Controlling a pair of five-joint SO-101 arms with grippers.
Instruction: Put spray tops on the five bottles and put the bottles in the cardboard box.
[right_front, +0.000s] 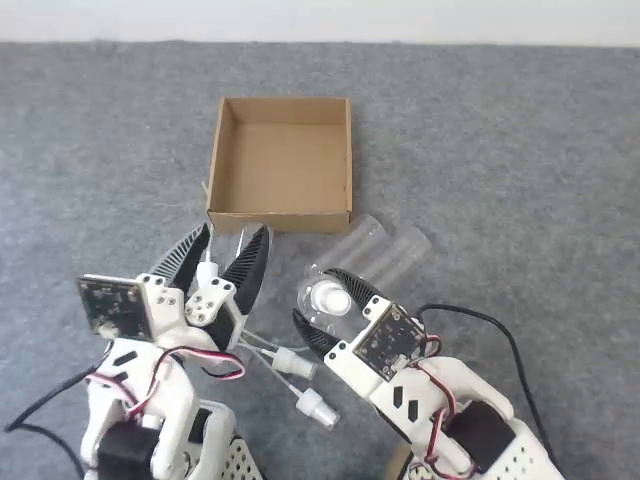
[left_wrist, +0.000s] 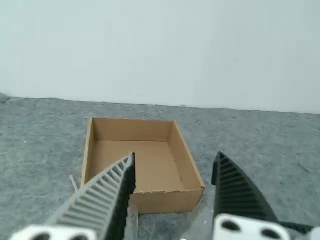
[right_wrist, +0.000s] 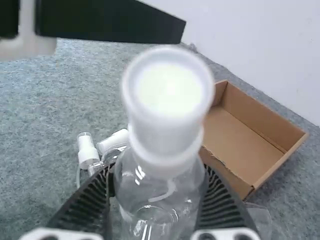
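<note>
Where right end effector (right_front: 316, 296) clamps, clear bottle (right_wrist: 160, 197)

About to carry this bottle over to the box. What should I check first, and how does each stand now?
1. Right gripper shut around the bottle: ok.
2. Spray top on the bottle's neck: ok; fully seated: cannot tell.
3. Cardboard box open and empty: ok.
4. Left gripper open, close beside the bottle, tips near the box's front wall; clearance: cannot tell.
5. Two clear bottles lying by the box's near corner, outside it: ok.
</note>
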